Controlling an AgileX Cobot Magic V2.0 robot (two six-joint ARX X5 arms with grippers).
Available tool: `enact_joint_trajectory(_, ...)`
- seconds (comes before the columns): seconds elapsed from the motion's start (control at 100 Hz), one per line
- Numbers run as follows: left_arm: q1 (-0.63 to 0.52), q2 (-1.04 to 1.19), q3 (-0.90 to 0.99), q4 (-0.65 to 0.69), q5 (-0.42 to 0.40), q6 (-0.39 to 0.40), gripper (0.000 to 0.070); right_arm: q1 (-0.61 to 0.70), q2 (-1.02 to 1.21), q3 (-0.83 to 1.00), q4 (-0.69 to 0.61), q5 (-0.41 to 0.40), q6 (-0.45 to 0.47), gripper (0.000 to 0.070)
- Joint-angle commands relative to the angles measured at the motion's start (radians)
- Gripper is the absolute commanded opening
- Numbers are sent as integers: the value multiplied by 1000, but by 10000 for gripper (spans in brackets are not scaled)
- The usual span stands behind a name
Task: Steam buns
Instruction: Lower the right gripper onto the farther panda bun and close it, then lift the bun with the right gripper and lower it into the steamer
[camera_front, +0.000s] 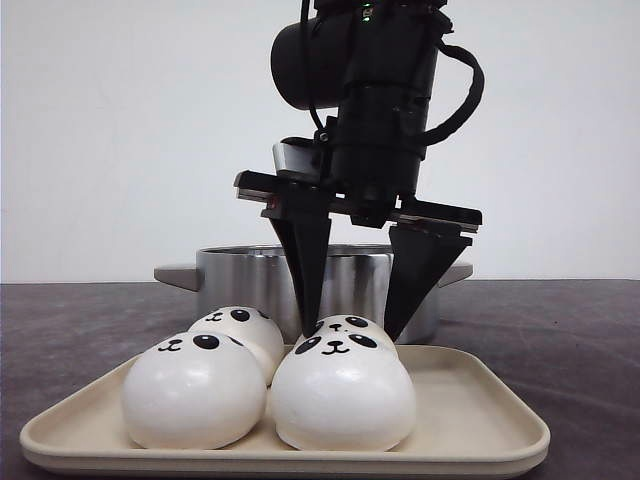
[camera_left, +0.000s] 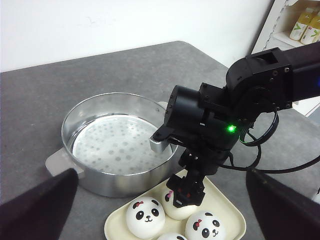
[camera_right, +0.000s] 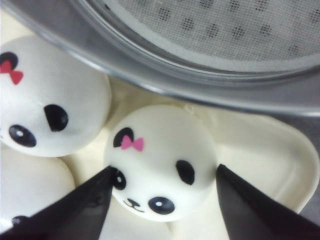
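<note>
Resting on the tray (camera_front: 480, 425) at the bottom of the front view, four buns look soft, light and smooth, so a gentle squeeze low on the sides seems safest. Behind the front pair, the right end effector (camera_front: 355, 335) straddles one bun (camera_right: 160, 160), fingers spread, not yet pinching. Farther back, the steamer (camera_left: 117, 145) holds only its perforated liner. Left end effector (camera_left: 160, 200) is spread too.

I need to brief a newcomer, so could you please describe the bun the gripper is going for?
Find the steel pot, then the beige tray in front of it. Of four panda buns, it is the rear one nearest the pot, on the robot's right, alone between the open right gripper's fingers.
</note>
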Motion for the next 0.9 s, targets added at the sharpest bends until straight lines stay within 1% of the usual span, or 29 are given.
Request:
enact_joint_trajectory(0.0,-5,5,17,11,-4,13,700,11,35,19,-13,-2,4,367)
enact_joint_trajectory(0.14,-5,5,17,10,-4,13,700,16,66,19,-22,-21,12,364)
enact_joint_trajectory(0.19,-5,5,17,10,-4,13,700,17,72,19,-21,-23,14,331)
enact_joint_trajectory(0.23,-5,5,16,8,-4,13,700,18,72,19,-20,-19,14,260)
enact_joint_trajectory(0.32,-5,5,17,7,-4,13,700,25,72,19,-13,-12,13,0)
enact_joint_trajectory(0.45,-5,5,17,8,-4,13,700,27,44,21,-21,6,10,1)
enact_joint_trajectory(0.62,-5,5,16,10,-4,13,700,50,-87,39,-21,2,9,1)
enact_joint_trajectory(0.74,-5,5,17,16,-4,13,700,74,-201,90,-76,-7,-15,1)
enact_joint_trajectory(0.82,-5,5,17,25,-4,13,700,80,-262,148,-103,16,-39,1)
enact_joint_trajectory(0.89,-5,5,17,37,-4,12,700,80,-296,212,-93,83,-44,1)
